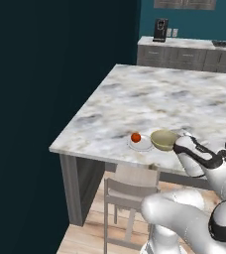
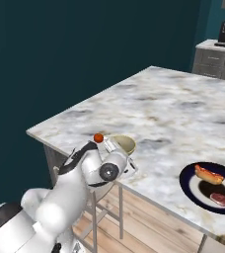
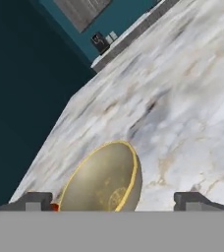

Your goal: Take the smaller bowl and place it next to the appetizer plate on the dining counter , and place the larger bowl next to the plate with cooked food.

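The smaller bowl (image 1: 163, 140), tan-yellow with a glossy gold inside, sits upright on the dining counter (image 1: 159, 94) near its front edge. It stands right beside the appetizer plate (image 1: 141, 145), a small white plate carrying a red ball (image 1: 136, 137). My gripper (image 1: 180, 139) hovers at the bowl's right rim. In the hand view the bowl (image 3: 104, 179) lies between my widely parted fingertips (image 3: 35, 201), so the gripper (image 3: 114, 201) is open and holds nothing. The plate with cooked food (image 2: 210, 187) is further right along the counter. The larger bowl is out of view.
A pale stool (image 1: 130, 191) stands under the counter edge below the bowl. Grey cabinets (image 1: 194, 57) with a coffee machine (image 1: 160, 30) line the back wall. A dark teal wall closes off the left side.
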### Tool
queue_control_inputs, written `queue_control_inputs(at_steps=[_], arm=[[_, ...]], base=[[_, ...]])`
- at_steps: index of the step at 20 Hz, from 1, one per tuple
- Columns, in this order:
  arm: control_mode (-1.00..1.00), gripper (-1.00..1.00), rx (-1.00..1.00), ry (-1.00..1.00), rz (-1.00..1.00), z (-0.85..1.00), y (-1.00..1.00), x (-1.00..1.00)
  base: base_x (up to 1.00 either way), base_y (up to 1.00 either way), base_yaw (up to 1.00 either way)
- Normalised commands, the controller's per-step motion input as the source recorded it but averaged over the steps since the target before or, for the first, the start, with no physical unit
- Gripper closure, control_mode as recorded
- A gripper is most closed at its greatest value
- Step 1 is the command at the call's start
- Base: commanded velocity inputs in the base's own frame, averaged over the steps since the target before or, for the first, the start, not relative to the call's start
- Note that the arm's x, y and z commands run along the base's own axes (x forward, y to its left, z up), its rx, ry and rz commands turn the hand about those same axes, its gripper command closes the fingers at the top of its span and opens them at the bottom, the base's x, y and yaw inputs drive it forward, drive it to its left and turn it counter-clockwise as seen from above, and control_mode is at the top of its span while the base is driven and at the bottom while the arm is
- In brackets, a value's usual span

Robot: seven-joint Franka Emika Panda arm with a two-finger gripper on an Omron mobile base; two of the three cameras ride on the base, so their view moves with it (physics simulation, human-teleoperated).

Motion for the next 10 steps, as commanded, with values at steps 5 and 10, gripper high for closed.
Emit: queue_control_inputs(at_steps=[5,10], arm=[[-1.00,-1.00,-0.46,0.29,0.06,1.00,0.01,-1.00],[-1.00,-1.00,-0.46,0.45,0.31,0.99,0.49,-1.00]], base=[[0.00,0.00,0.00],[0.00,0.00,0.00]])
